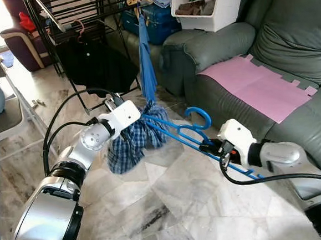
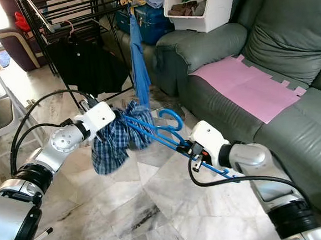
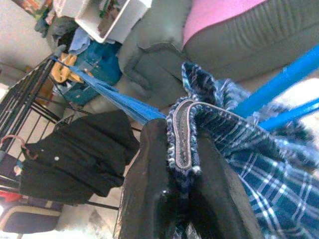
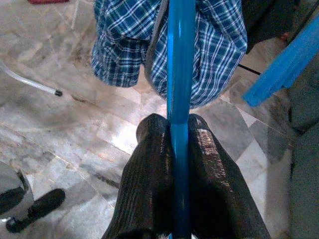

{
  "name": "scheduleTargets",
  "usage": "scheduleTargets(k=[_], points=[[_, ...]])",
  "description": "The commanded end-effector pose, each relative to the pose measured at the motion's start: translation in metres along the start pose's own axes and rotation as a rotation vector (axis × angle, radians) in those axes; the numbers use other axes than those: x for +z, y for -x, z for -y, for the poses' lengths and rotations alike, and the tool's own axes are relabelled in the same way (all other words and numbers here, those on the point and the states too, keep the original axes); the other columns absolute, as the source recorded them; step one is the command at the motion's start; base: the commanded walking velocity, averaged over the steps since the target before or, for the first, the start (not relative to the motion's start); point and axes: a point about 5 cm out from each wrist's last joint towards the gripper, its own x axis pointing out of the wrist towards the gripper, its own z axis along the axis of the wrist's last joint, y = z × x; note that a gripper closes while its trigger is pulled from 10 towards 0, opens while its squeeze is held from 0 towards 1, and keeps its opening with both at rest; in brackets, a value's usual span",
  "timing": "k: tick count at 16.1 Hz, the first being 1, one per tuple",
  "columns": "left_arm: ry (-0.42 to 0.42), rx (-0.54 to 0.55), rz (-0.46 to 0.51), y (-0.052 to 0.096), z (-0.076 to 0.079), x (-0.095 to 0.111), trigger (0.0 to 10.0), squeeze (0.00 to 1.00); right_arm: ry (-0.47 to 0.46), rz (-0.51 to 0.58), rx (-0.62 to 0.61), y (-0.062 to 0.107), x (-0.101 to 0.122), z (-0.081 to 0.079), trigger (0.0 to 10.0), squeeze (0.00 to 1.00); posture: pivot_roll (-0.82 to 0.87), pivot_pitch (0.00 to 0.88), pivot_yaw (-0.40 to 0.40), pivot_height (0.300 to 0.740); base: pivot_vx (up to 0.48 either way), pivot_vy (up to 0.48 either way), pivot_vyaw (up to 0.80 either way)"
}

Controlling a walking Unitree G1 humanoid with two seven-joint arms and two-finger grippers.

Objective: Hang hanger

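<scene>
While the right pincer (image 1: pixel 214 147) clamps the blue plastic hanger (image 1: pixel 197 129) and the left pincer (image 1: pixel 140 117) pinches the blue checked shirt (image 1: pixel 130 142), pulling apart could slip the cloth off.

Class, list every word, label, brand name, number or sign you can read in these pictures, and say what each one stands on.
None: no readable text on the blue hanger, the plaid garment, the white bin, the pink mat or the black garment on the rack.

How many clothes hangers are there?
2 visible: a blue hanger held between both grippers with the plaid garment, and a pink hanger on the rack carrying the black garment. Others may be hidden.
</scene>
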Motion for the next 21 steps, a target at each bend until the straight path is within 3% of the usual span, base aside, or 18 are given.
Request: scheduleTargets(k=[1, 3, 7, 11, 17, 21], points=[[0.041, 0.047, 0.094, -0.001, -0.01, 0.015, 10.0, 0.0, -0.029, -0.004, 0.053, -0.003, -0.001, -0.005, 10.0, 0.0, -0.14, 0.0, 0.053, 0.74, 0.0, 0.0, 0.0], [0.038, 0.072, 0.133, -0.001, -0.013, 0.02, 10.0, 0.0, -0.084, 0.004, 0.117, -0.002, -0.003, -0.014, 10.0, 0.0, -0.14, 0.0, 0.052, 0.74, 0.0, 0.0, 0.0], [0.046, 0.089, 0.116, -0.001, -0.015, 0.018, 10.0, 0.0, -0.125, -0.016, 0.173, 0.002, -0.009, -0.024, 10.0, 0.0, -0.14, 0.0, 0.052, 0.74, 0.0, 0.0, 0.0], [0.07, 0.065, 0.132, -0.002, -0.015, 0.021, 10.0, 0.0, -0.14, -0.036, 0.039, -0.002, -0.017, -0.013, 10.0, 0.0, -0.14, 0.0, 0.055, 0.74, 0.0, 0.0, 0.0], [0.056, -0.036, 0.131, 0.003, 0.004, 0.011, 10.0, 0.0, -0.208, 0.099, 0.051, -0.003, 0.008, -0.009, 10.0, 0.0, -0.14, 0.0, 0.052, 0.74, 0.0, 0.0, 0.0], [0.139, -0.082, 0.137, 0.005, 0.019, 0.005, 10.0, 0.0, -0.275, 0.174, 0.072, -0.005, 0.019, -0.01, 10.0, 0.0, -0.14, 0.0, 0.053, 0.74, 0.0, 0.0, 0.0]])
